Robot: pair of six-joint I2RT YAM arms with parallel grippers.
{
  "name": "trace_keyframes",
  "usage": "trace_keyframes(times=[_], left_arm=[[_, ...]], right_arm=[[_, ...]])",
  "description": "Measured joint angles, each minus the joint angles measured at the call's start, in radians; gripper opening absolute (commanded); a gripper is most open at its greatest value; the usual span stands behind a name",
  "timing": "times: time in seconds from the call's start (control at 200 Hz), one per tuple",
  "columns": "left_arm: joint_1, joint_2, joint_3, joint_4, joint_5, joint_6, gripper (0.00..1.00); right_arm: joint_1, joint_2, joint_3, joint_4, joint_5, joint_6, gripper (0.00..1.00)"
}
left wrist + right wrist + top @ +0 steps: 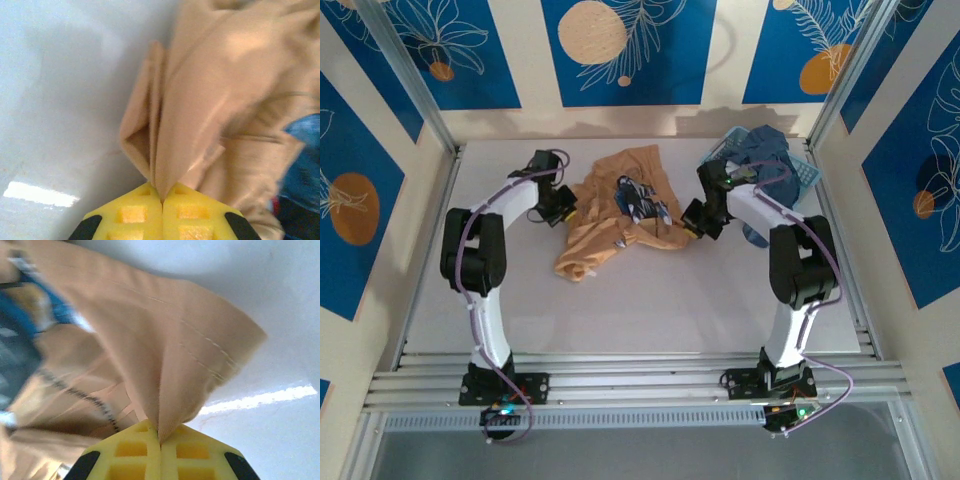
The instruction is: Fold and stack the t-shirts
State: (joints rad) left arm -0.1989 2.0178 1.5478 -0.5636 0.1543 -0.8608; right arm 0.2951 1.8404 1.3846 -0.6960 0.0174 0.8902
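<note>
Pinching the crumpled tan-orange cloth t-shirt [610, 238] with a blue-and-white print from both sides, the two tools grip it: the left tool [161, 200] has its yellow pads closed on a fold at the shirt's left edge, and the right tool [160, 440] is clamped on a stitched hem at its right edge. The shirt lies on the far half of the pale bench [650, 310], midway between its side edges. Dusty denim-blue shirts [760, 150] are heaped in the light-blue plastic lattice basket [807, 178] at the far right corner
</note>
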Motion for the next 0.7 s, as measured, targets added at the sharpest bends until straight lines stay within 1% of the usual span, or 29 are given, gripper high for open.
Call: trace_keyframes(times=[0.175,0.35,0.485,0.56,0.62,0.695], left_arm=[[0.0,-0.113,0.092,0.005,-0.063,0.054,0.0],[0.0,-0.275,0.096,0.008,-0.147,0.081,0.0],[-0.006,-0.469,-0.019,0.06,-0.238,0.085,0.0],[-0.009,-0.569,-0.076,0.063,-0.273,0.085,0.0],[-0.009,-0.604,-0.09,0.061,-0.291,0.085,0.0],[-0.008,-0.603,-0.097,0.061,-0.306,0.085,0.0]], right_arm=[[-0.001,-0.069,0.125,-0.031,0.029,-0.018,0.0],[-0.012,-0.105,0.205,-0.06,0.062,-0.038,0.0],[-0.019,-0.162,0.196,-0.079,0.093,-0.051,0.0],[-0.021,-0.227,0.145,-0.076,0.109,-0.055,0.0],[-0.023,-0.269,0.104,-0.081,0.112,-0.055,0.0],[-0.024,-0.298,0.057,-0.081,0.111,-0.059,0.0]])
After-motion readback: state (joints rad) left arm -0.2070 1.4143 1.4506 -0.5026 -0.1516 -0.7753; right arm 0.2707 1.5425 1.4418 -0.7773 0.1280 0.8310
